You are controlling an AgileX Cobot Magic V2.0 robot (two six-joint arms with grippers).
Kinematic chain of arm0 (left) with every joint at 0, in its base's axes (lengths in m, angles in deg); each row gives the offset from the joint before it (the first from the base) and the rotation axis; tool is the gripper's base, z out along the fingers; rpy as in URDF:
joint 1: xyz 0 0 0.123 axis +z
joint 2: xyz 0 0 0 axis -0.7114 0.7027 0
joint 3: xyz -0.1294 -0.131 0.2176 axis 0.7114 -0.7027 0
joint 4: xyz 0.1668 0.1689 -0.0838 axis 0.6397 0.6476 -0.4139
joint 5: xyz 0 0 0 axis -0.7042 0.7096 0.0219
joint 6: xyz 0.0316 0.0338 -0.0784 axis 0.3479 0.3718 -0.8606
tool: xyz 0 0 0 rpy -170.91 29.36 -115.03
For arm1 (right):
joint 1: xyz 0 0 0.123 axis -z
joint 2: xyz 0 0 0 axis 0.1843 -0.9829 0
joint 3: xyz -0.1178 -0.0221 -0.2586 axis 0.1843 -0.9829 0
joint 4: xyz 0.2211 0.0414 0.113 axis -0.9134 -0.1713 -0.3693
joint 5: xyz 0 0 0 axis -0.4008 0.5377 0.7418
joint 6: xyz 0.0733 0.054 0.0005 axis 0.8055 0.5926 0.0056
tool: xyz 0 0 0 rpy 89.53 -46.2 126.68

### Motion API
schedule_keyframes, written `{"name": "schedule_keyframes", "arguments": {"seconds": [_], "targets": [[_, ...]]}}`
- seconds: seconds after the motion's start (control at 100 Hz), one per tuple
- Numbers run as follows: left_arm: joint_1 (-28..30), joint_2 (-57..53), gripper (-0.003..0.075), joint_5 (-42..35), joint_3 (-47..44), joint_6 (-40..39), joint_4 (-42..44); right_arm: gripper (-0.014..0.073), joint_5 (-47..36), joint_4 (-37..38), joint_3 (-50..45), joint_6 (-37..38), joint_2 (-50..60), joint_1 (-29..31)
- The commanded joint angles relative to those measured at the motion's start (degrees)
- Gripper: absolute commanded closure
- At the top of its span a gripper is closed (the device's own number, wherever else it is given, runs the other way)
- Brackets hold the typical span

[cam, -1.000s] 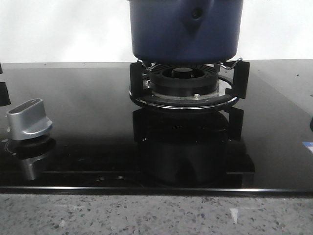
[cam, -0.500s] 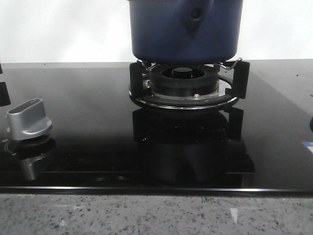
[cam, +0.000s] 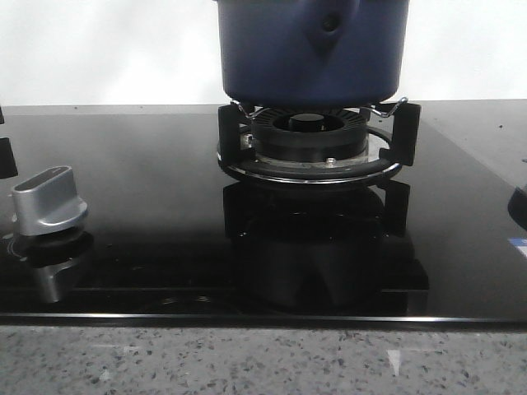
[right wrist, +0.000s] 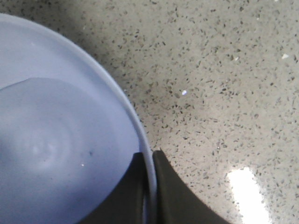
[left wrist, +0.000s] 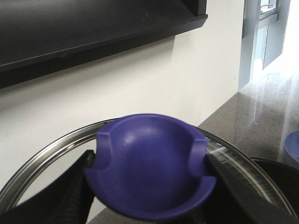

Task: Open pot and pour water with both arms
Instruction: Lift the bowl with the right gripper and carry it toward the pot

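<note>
Pot (cam: pixel 313 49) sits on the black burner grate (cam: pixel 317 144) of the glass cooktop (cam: pixel 148 189), set into the speckled desk (cam: pixel 247 362), with its top cut off by the front view. The left claw (left wrist: pixel 149 175) is clamped on the blue lid knob (left wrist: pixel 150 170) above the glass lid (left wrist: pixel 42 163); whether the lid is lifted clear cannot be told. The right claw (right wrist: pixel 150 186) is closed on the rim of a pale blue bowl (right wrist: pixel 56 140) holding water, so pouring appears to remain.

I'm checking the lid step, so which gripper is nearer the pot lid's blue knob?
Left. The left gripper is shut on the lid knob; the right gripper pinches a pale blue bowl's rim elsewhere.
</note>
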Motion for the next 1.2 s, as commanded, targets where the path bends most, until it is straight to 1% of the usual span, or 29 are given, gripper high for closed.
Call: {"name": "schedule_keyframes", "arguments": {"seconds": [0.0,0.16,0.33,0.52,0.69,0.96,1.09,1.19], "targets": [[0.11,-3.17,0.0531,0.00,2.21,-0.53,-5.04,0.0667,0.76,-0.37,2.70,-0.41,1.68,0.45],[0.11,-3.17,0.0531,0.00,2.21,-0.53,-5.04,0.0652,4.67,-2.60,7.44,-0.41,1.68,0.45],[0.11,-3.17,0.0531,0.00,2.21,-0.53,-5.04,0.0649,8.84,-4.36,14.63,-0.41,1.68,-0.39],[0.11,-3.17,0.0531,0.00,2.21,-0.53,-5.04,0.0649,11.24,-4.38,22.16,-0.41,1.68,-4.51],[0.11,-3.17,0.0531,-0.25,2.21,-0.53,-5.04,0.0649,11.53,-5.52,28.74,-0.41,0.93,-10.00],[0.11,-3.17,0.0531,-2.25,2.21,-0.53,-5.04,0.0649,7.85,-7.24,38.11,-0.41,-3.15,-19.05],[0.11,-3.17,0.0531,-3.30,2.21,-0.53,-5.04,0.0649,4.50,-7.70,40.29,-0.41,-5.40,-22.59],[0.11,-3.17,0.0531,-4.31,2.21,-0.53,-5.04,0.0649,0.42,-8.06,40.58,-0.41,-6.43,-24.84]]}}
